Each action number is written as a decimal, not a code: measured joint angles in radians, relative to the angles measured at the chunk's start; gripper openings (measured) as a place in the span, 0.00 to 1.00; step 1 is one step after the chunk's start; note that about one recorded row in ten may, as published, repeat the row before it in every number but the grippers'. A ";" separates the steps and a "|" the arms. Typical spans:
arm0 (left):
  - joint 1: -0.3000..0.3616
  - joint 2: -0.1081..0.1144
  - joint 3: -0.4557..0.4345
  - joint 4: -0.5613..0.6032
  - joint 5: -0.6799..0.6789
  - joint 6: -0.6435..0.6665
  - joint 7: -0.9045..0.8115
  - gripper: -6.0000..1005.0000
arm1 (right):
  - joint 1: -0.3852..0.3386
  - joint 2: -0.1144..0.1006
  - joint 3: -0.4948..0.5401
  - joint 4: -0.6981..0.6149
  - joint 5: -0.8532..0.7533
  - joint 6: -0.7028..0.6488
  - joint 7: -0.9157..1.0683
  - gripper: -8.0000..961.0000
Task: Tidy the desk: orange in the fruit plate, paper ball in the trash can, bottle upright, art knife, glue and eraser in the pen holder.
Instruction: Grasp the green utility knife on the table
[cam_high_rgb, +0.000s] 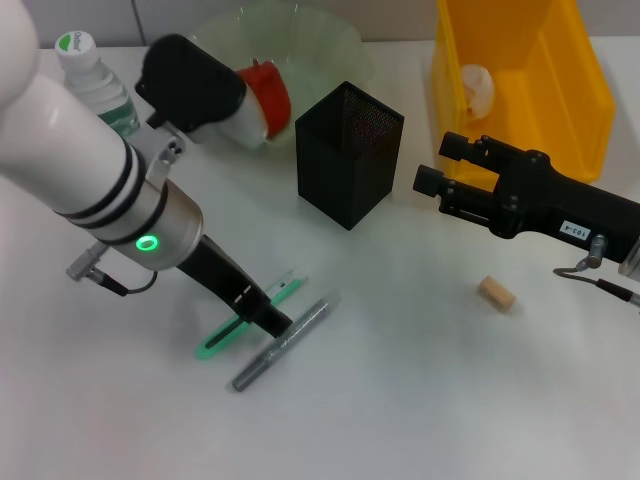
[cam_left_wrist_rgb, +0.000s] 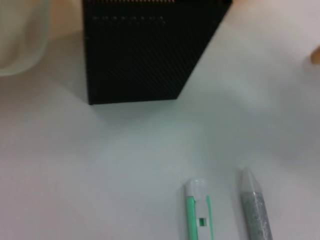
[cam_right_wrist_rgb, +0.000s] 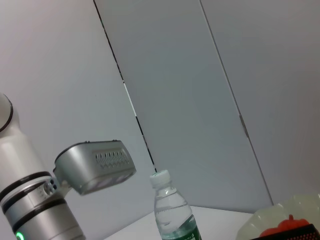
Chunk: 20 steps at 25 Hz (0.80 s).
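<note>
My left gripper was down between art knife and glue, grip state unclear; next, lift one into pen holder

White sticker on the right arm near the worktop's right edge, printed "103-4". Green-and-white cap of the bottle at the worktop's far left corner, carrying white lettering too small to read. Green label on the bottle's body, print not legible. No other readable text, numbers or signs anywhere.
</note>
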 joint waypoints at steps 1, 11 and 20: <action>-0.002 0.000 0.011 0.001 0.006 -0.001 -0.005 0.71 | 0.000 0.000 0.000 0.000 0.000 0.000 0.000 0.76; -0.019 -0.001 0.043 -0.001 0.036 -0.019 -0.025 0.70 | 0.001 0.002 0.007 0.010 0.000 0.000 -0.015 0.76; -0.020 -0.002 0.043 -0.003 0.041 -0.023 -0.026 0.69 | 0.017 0.000 0.009 0.028 0.002 0.000 -0.026 0.76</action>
